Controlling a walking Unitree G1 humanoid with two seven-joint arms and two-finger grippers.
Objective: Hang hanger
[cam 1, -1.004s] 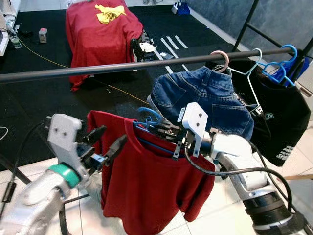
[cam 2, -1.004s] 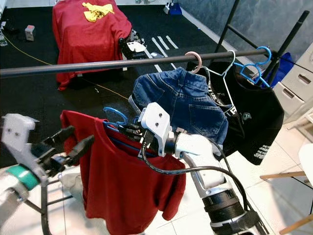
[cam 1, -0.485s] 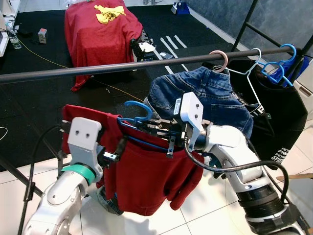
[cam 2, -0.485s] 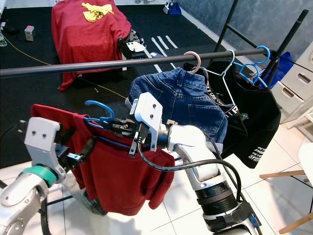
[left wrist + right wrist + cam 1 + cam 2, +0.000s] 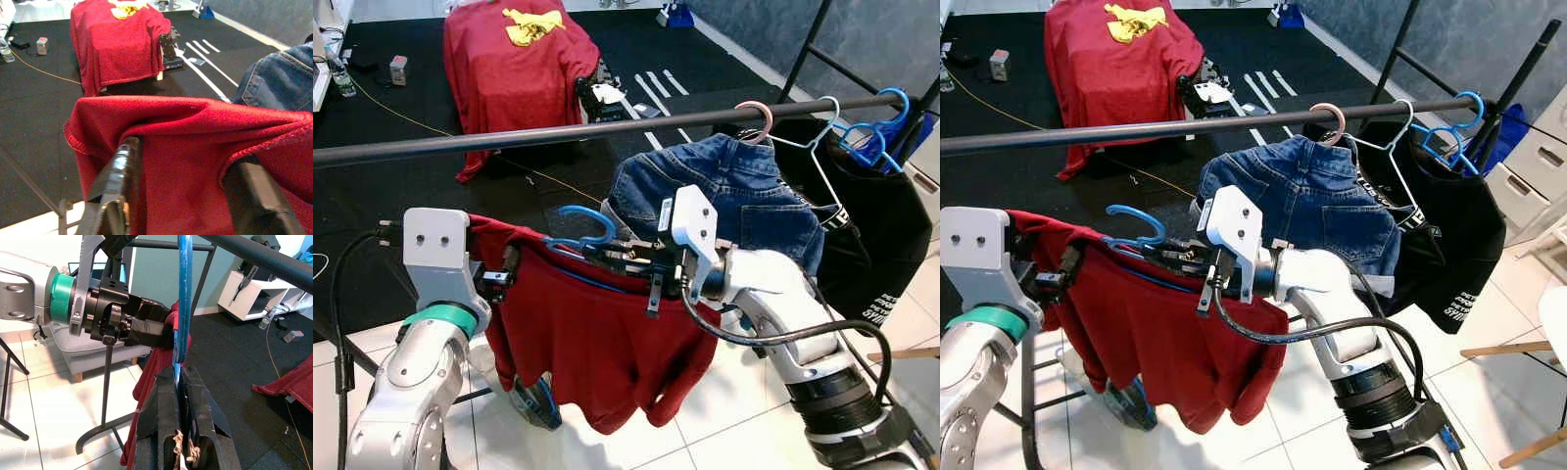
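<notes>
A dark clothes rail [image 5: 509,139] runs across in front of me. Just below it hangs a red shirt [image 5: 597,352] on a blue hanger [image 5: 603,221], whose hook sits under the rail without touching it. My right gripper [image 5: 602,257] is shut on the hanger's neck; in the right wrist view the fingers [image 5: 161,401] clamp the blue hanger [image 5: 184,308]. My left gripper [image 5: 509,272] is open at the shirt's left shoulder. In the left wrist view red cloth lies loose over and between its spread fingers [image 5: 122,176].
On the rail's right half hang denim shorts [image 5: 724,191] on a pink hook, a black shirt [image 5: 871,235] and spare blue hangers [image 5: 876,137]. A red-draped object [image 5: 514,69] stands on the black mat behind. The rack's post [image 5: 813,44] rises at the right.
My left gripper, open and off the shirt a second ago, is now at its left shoulder, still open. The right gripper has moved the hanger only a little.
</notes>
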